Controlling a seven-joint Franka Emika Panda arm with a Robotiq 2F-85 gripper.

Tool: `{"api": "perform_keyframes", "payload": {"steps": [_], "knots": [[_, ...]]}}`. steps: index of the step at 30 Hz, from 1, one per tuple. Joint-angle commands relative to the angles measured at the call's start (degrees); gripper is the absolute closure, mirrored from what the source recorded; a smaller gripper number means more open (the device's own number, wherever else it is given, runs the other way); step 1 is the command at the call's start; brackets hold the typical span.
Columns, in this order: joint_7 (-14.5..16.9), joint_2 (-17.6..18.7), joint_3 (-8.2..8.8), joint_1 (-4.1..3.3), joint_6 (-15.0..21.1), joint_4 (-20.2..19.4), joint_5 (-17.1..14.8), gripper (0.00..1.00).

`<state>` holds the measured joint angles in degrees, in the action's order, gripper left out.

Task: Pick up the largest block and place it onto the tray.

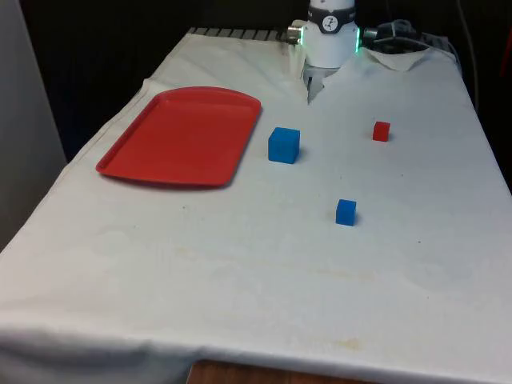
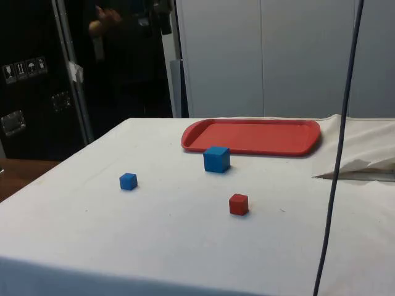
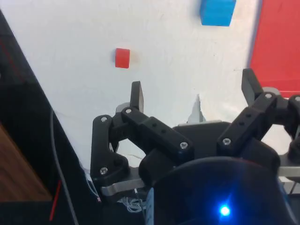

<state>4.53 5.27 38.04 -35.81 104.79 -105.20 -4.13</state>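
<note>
Front view: robot arm [image 1: 330, 32] cut off at top edge | wrist view: large blue block [image 3: 218, 11] cropped by the frame edge; red tray [image 3: 276, 42] only partly in frame | side view: person's hand [image 2: 105, 21] blurred.

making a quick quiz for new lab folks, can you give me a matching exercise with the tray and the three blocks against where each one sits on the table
Things:
1. red tray
2. large blue block
3. small blue block
4. red block

Places:
A. nearest the front view's right edge of the table
B. just beside the tray's long edge
C. farthest to the front view's left
D. nearest the front camera

Pairs: 1-C, 2-B, 3-D, 4-A
</note>
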Motion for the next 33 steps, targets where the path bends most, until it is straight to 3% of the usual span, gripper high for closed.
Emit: {"api": "perform_keyframes", "payload": {"steps": [1, 19, 33], "knots": [[0.23, 0.29, 0.11, 0.17, 0.34, -0.11, 0.17, 0.00], [2.75, 0.97, 1.32, 1.38, 0.17, -1.89, 3.04, 0.00], [4.24, -0.69, 2.12, 1.72, 0.63, -4.81, 8.31, 0.00]]}}
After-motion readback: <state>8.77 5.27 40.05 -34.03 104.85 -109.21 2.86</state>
